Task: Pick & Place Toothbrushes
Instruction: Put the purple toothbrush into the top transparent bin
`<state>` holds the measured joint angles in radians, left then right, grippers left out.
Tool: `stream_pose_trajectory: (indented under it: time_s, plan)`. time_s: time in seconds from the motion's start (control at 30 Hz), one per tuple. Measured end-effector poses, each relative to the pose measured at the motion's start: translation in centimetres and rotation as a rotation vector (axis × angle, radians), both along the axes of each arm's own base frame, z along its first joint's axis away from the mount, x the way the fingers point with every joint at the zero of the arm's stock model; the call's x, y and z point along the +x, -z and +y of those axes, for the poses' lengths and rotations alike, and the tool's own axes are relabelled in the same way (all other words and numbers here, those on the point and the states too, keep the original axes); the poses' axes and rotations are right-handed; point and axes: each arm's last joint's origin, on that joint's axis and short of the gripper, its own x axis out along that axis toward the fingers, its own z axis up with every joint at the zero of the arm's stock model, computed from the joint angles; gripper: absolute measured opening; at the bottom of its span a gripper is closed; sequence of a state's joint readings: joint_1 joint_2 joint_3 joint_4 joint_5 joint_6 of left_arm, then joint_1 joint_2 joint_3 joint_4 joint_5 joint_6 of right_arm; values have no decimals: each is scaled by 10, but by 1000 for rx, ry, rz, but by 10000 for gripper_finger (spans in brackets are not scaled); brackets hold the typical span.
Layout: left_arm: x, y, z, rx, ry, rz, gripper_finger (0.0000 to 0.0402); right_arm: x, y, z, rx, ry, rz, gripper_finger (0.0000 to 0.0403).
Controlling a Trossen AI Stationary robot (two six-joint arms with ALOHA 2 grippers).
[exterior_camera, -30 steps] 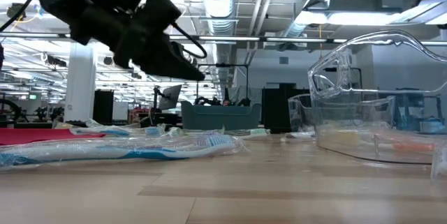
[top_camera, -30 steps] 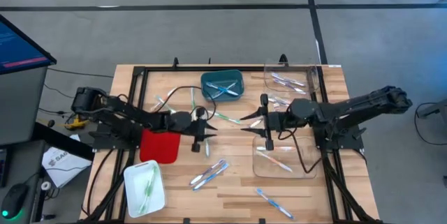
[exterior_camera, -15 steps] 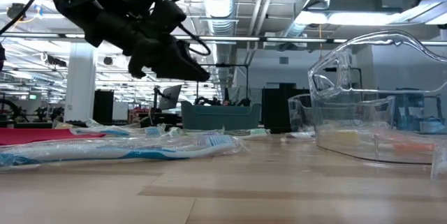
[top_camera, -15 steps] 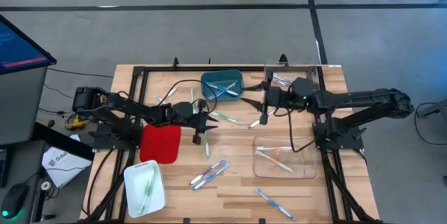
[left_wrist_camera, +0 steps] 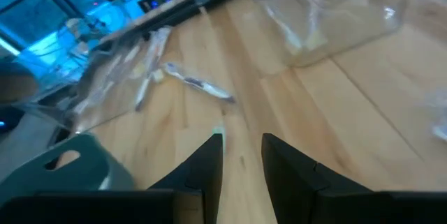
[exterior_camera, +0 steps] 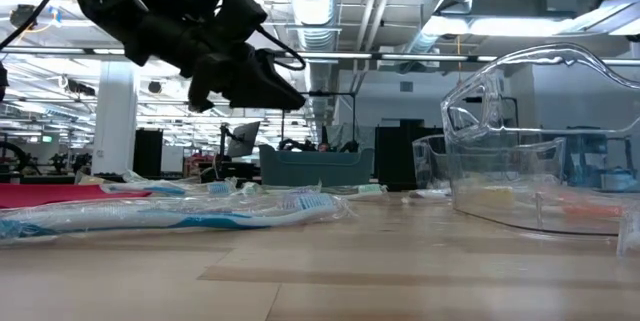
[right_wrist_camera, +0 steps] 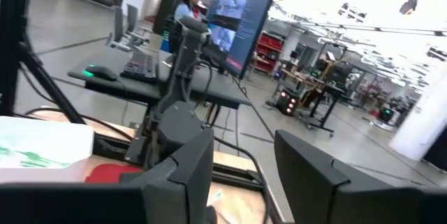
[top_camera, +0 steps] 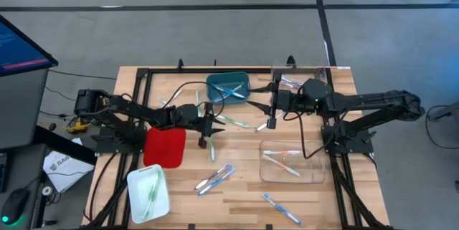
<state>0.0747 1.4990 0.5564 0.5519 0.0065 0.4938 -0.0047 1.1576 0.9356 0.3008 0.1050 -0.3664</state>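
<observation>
The left gripper (top_camera: 209,128) hangs over the middle of the table (top_camera: 237,190), just right of the red tray (top_camera: 164,147). Its two fingers (left_wrist_camera: 209,165) stand a little apart, with nothing between them. A green toothbrush (top_camera: 212,147) lies just below it on the wood. If the gripper comes down crooked, it may push this brush away and not catch it.

The right gripper (top_camera: 270,109) is up in the air near the teal bin (top_camera: 228,88). Its fingers stand apart too, and hold nothing. The two grippers are near each other, so they could bump.

More toothbrushes lie all over: some in the teal bin, some in the clear tray (top_camera: 290,162), some in the white tray (top_camera: 148,191), and loose ones (top_camera: 215,178) on the near side. The brushes are thin and may slip out of a grip.
</observation>
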Motion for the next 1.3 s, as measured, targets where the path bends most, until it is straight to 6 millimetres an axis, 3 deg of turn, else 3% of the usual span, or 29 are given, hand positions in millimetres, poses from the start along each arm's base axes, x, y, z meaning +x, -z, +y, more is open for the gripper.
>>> stream_pose_trajectory:
  time_s: [0.23,0.53,0.77,1.0,1.3]
  plan:
    - [3,-7,2,-15,-25,-84,94,-2,6,-8,101,30,55,142]
    - [4,-11,1,-60,-24,-125,94,-11,25,-50,428,231,193,143]
    - [4,-11,1,-72,-26,-128,94,-20,36,-73,574,361,250,140]
    - [4,-11,1,-75,-25,-128,94,-25,41,-82,629,413,282,141]
    - [4,-11,1,-77,-20,-128,94,-24,45,-76,586,382,345,137]
